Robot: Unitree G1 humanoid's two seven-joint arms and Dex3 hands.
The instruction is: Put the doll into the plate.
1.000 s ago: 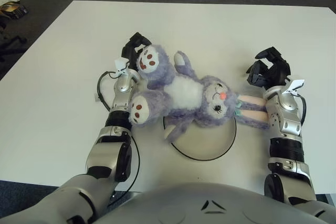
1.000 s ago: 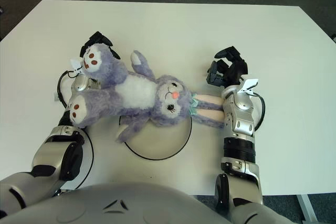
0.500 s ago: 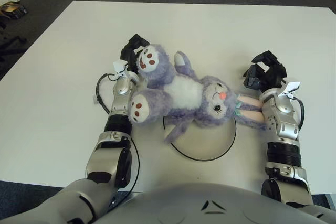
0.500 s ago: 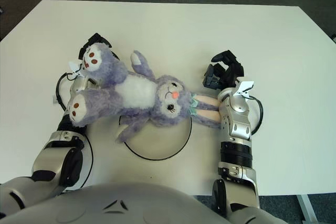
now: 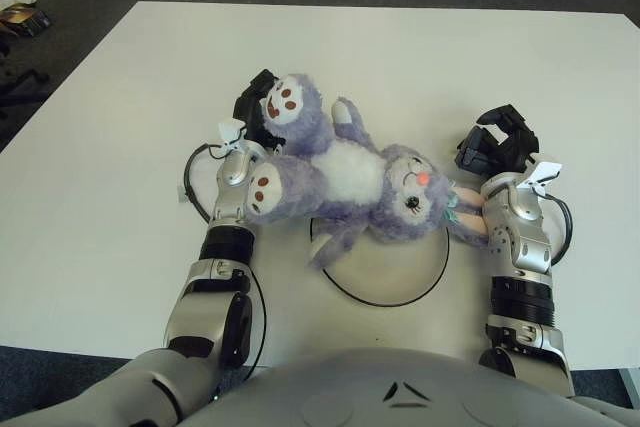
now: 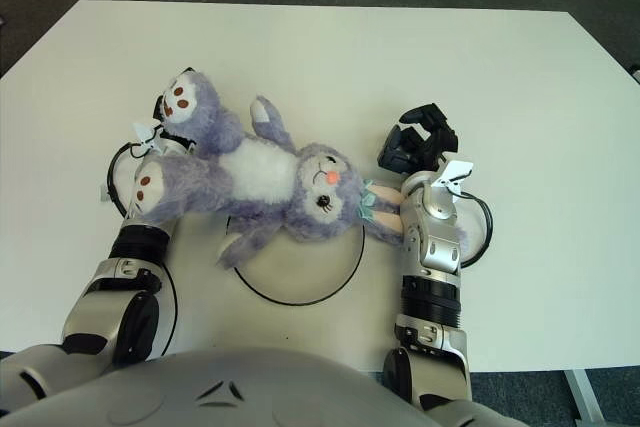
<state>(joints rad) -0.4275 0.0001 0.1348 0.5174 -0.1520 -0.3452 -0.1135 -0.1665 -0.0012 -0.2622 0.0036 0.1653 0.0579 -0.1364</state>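
While the white surface (image 5: 120, 147) fills most of both views, the purple doll (image 5: 345, 175) lies across its near middle, belly up, feet toward the robot's left and head toward the right. Doll head and one arm overlap the plate (image 5: 385, 267), a flat pale disc with a dark rim; the legs hang out past the plate's left edge over the surface. Long ears stretch right, touching the right forearm. Left robot hand (image 5: 252, 107) sits at the doll's feet, dark fingers mostly hidden behind the upper foot, forearm pressed under the lower leg; cannot tell if it grips the doll or only props it. Right robot hand (image 5: 497, 142) shows just right of the doll's head, above the ears, fingers curled loosely with nothing between them.
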